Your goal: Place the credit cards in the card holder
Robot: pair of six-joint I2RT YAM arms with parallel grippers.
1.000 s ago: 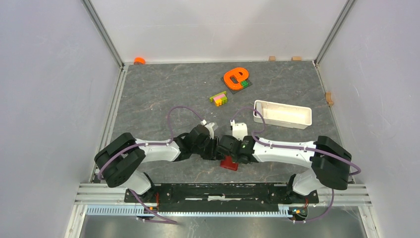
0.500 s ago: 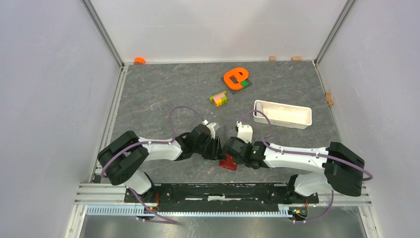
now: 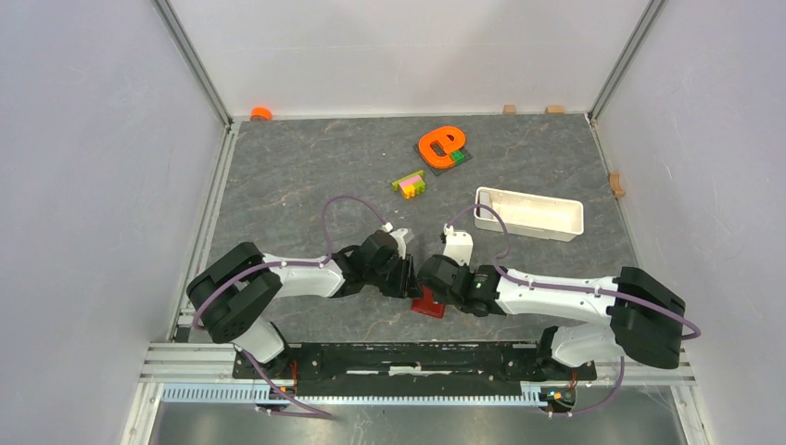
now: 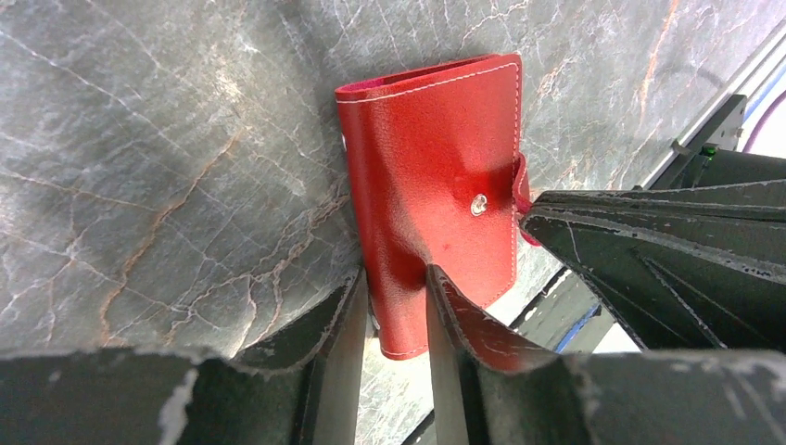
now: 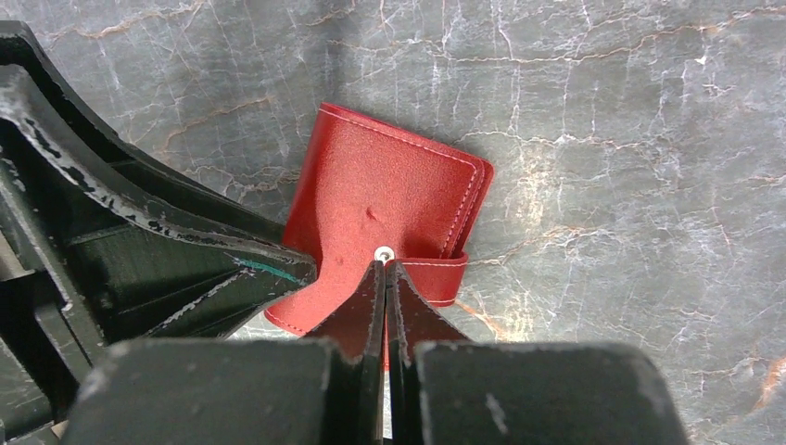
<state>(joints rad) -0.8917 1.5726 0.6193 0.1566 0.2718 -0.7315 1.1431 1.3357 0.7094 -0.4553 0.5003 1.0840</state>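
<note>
Two end effectors meet over the card holder [image 4: 426, 167]. The right end effector [image 5: 385, 269] has its jaws pressed together, tips down at the metal snap stud [image 5: 381, 252] beside the red tab [image 5: 436, 276]. The left end effector [image 4: 396, 276] shows a narrow gap, its jaws standing either side of the holder's near edge; whether they pinch it I cannot tell. The holder lies folded flat on the grey marbled counter [image 3: 306, 176], near the front edge, between the two wrists. Farther back sit a white oblong tray [image 3: 528, 213] on the right, a small stack of coloured bricks [image 3: 409, 184] and an orange curved piece [image 3: 440, 144] on a dark plate.
</note>
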